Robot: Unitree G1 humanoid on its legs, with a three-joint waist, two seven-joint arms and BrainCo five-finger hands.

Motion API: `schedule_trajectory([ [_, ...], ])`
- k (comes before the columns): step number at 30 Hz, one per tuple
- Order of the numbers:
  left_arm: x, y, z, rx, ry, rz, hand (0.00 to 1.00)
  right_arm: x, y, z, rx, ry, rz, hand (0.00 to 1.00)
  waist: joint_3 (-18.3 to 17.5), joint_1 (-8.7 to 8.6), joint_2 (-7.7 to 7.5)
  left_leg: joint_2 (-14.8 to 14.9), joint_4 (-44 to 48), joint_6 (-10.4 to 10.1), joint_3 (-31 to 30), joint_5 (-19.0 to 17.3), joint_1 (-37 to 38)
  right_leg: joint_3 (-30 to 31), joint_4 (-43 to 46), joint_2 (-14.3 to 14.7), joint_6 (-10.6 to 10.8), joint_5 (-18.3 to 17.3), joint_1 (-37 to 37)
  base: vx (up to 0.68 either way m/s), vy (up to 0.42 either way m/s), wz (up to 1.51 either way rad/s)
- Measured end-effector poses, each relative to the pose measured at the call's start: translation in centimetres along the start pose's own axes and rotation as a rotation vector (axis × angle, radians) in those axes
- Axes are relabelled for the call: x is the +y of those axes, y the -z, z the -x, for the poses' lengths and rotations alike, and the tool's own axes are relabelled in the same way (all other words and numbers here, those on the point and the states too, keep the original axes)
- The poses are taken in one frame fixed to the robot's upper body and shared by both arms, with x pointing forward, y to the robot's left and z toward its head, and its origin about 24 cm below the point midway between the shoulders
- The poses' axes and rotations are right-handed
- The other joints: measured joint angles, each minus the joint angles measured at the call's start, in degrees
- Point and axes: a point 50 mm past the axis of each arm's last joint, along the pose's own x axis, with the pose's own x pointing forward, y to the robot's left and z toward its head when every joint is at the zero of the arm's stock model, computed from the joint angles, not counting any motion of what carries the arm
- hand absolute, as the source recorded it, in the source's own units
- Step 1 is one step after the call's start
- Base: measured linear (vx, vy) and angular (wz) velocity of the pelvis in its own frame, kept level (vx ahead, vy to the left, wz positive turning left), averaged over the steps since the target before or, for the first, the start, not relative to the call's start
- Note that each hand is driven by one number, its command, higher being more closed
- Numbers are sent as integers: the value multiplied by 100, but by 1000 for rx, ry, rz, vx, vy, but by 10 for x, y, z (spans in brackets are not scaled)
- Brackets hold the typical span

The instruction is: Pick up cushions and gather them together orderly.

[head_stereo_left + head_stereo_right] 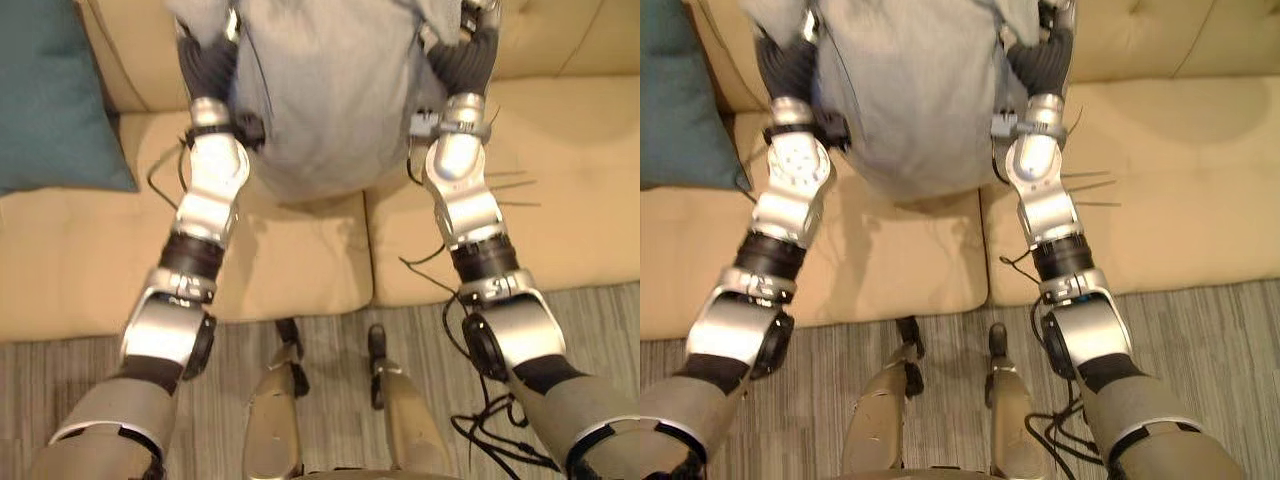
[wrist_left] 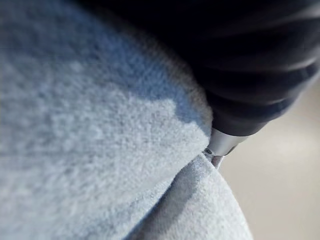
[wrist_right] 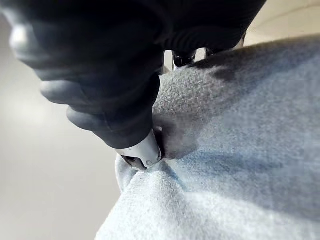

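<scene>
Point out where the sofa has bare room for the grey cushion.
Bare: the right seat pad, from the centre seam outward; the left seat pad below the held grey cushion, between seam and teal cushion. Crowded at far left by that cushion.

Two loose cushions are showing, one grey cushion (image 1: 330, 90) and one teal cushion (image 1: 50, 90), one beige sofa (image 1: 560, 40) is presenting two pads, a left seat pad (image 1: 300, 260) and a right seat pad (image 1: 570, 200), one striped floor (image 1: 60, 370) is lying below, and two hands are appearing, the left hand (image 1: 210, 65) and the right hand (image 1: 470, 60)

Grey cushion (image 1: 320, 100), beige sofa (image 1: 560, 200) (teal cushion (image 1: 50, 90))
</scene>
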Motion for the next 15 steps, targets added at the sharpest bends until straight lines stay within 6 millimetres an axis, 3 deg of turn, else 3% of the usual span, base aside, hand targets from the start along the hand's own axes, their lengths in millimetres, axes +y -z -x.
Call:
schedule_trajectory([
  [2, -1, -19, -24, -35, -26, -4, 100, -1, -10, -18, -2, 43, -2, 100, 75, -21, 2, -24, -6, 50, -55, 133, -340, -31, 133, -21, 2, 2, -381, -101, -22, 7],
  [6, 3, -37, -43, -68, -52, -14, 100, 5, -25, -35, -17, 61, -5, 100, 277, -133, 4, -85, -181, 48, -78, 277, -683, -62, 242, -94, 10, 6, -843, -53, -7, 5],
  [7, 4, -38, -44, -69, -55, -17, 100, 5, -27, -36, -20, 61, -4, 0, 279, -141, 4, -89, -180, 44, -78, 281, -758, -61, 243, -98, 13, 8, -917, -31, -11, -1],
  [8, 5, -39, -47, -68, -58, -22, 0, 5, -30, -39, -24, 62, -1, 0, 284, -150, 6, -96, -179, 62, -78, 300, -915, -55, 251, -104, 33, 21, -1078, 0, 0, 0],
  [10, 5, -44, -53, -67, -66, -21, 0, 3, -35, -46, -35, 71, 8, 0, 486, -160, 11, -109, -176, 89, -91, 324, -1005, -53, 273, -115, 54, 38, -1173, 0, 0, 0],
  [15, 17, -63, -67, -111, -107, 20, 0, -7, -53, -60, -97, 98, 27, 0, 581, -187, 7, -119, -174, 88, -124, 323, -1230, -71, 334, -134, 55, 38, -1426, 25, -9, 1],
])
